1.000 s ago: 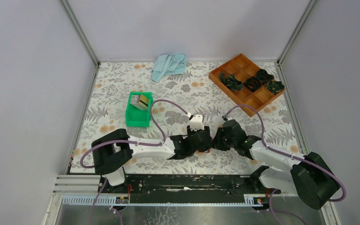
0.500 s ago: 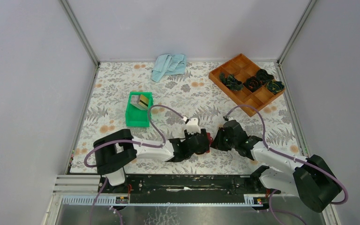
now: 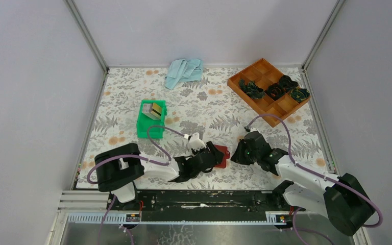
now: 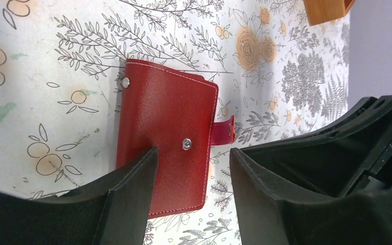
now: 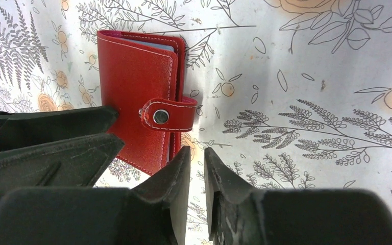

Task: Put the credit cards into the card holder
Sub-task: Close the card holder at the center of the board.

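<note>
The card holder [image 3: 221, 155], a dark red case with its tab unsnapped, lies flat on the floral table between my two grippers. In the left wrist view the card holder [image 4: 168, 127] rests under my left gripper [image 4: 193, 153], which is open with nothing gripped. My left gripper [image 3: 210, 154] sits at the holder's left edge. The right wrist view has the card holder [image 5: 135, 102] just left of my right gripper [image 5: 196, 149], whose jaws stand a narrow gap apart, empty. My right gripper [image 3: 238, 153] hovers to the holder's right. Gold credit cards [image 3: 156, 109] stand in the green bin.
The green bin [image 3: 149, 127] stands left of centre. An orange compartment tray [image 3: 265, 102] with dark green bundles lies at the back right. A light blue cloth [image 3: 184, 71] is crumpled at the back wall.
My left arm has drawn back to the left, uncovering the card holder on the table. My right gripper has parted slightly and shifted a little right.
</note>
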You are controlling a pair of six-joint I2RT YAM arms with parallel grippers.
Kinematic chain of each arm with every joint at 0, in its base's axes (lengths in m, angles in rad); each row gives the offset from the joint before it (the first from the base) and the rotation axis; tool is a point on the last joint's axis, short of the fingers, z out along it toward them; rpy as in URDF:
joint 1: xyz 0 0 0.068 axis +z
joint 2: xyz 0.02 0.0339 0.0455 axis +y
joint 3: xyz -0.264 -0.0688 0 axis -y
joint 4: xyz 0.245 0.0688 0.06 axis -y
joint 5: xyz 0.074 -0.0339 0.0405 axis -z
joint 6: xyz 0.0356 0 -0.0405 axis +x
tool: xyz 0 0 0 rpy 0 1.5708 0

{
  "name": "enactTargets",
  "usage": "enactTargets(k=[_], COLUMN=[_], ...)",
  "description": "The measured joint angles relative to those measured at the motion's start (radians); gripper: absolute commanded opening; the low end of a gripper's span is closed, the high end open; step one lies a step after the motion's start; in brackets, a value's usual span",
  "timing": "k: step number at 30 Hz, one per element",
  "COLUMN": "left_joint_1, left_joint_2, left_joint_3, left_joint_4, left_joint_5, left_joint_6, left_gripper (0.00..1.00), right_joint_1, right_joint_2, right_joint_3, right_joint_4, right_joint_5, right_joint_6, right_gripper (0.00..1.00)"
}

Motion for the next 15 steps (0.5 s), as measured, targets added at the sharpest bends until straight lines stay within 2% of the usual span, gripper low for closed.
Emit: enactTargets(k=[9, 15], left_joint_1=[0.000, 0.000], left_joint_2=[0.000, 0.000], left_joint_3=[-0.069, -0.116], left_joint_4=[0.122, 0.196], left_joint_5=[-0.010, -0.010], left_joint_6=[-0.119, -0.206], left_gripper=[0.63, 0.66], right_joint_1=[0.021, 0.047], right_joint_2=[-0.026, 0.028], right_joint_3=[0.079, 0.154], right_joint_4=[-0.082, -0.101], right_joint_5=[0.049, 0.094], right_joint_6=[-0.040, -0.064], right_gripper=[0.29, 0.33])
